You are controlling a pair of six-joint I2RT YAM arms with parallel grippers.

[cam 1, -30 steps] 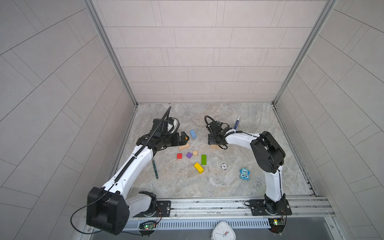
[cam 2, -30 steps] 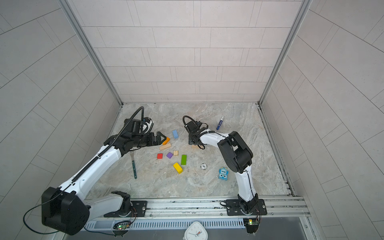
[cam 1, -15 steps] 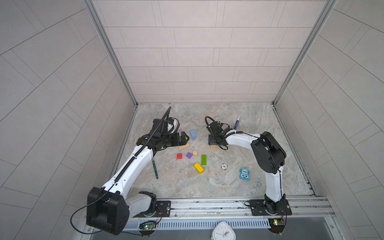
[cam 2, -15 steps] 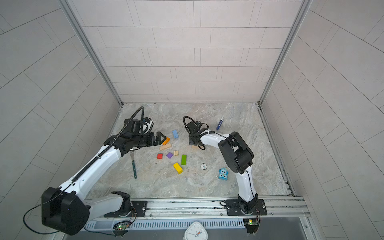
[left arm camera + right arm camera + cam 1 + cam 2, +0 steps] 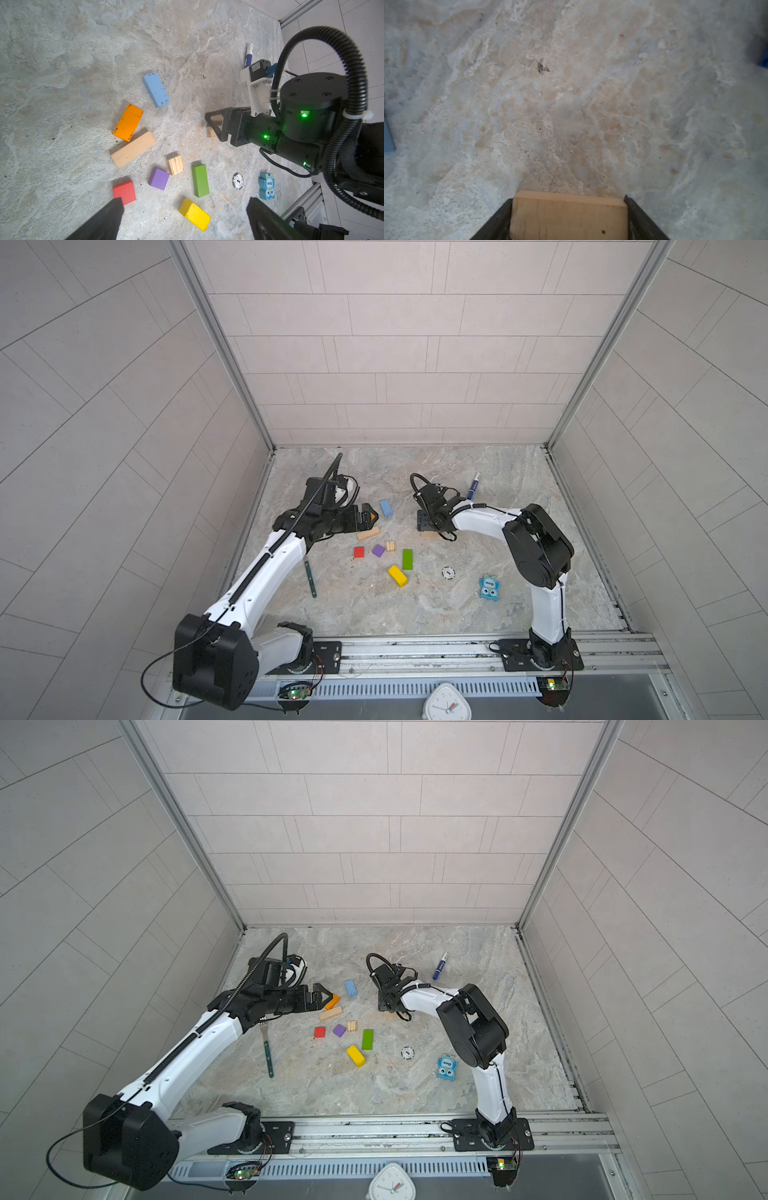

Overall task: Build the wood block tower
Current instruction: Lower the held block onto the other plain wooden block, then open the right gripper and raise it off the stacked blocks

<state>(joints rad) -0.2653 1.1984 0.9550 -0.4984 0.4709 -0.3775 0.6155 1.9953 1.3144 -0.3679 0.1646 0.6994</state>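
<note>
Wood blocks (image 5: 133, 148): scattered flat, unstacked | left fingers (image 5: 104, 218) spread wide | right fingers (image 5: 498, 220) clamp tan block (image 5: 569, 216)

We see bare, smooth, unvarnished-looking wood with faint grain on the tan bar (image 5: 569, 216) and the grooved cube (image 5: 175, 165), matt paint chipped at the edges on the orange bar (image 5: 128, 122) and the light blue bar (image 5: 156, 89), and a mottled, matt, slightly rough stone-like tabletop (image 5: 62, 62).

The mottled stone-pattern tabletop (image 5: 415, 614) carries wooden blocks (image 5: 378, 550): blue bar (image 5: 156, 89), orange bar (image 5: 128, 122), tan bar (image 5: 133, 149), green bar (image 5: 200, 180), yellow bar (image 5: 194, 214), red cube (image 5: 124, 192), purple cube (image 5: 159, 178), striped cube (image 5: 175, 165), plus blue marker (image 5: 473, 486), white token (image 5: 238, 180), blue cartoon-eyed toy (image 5: 267, 186), green-handled fork (image 5: 268, 1052).
</note>
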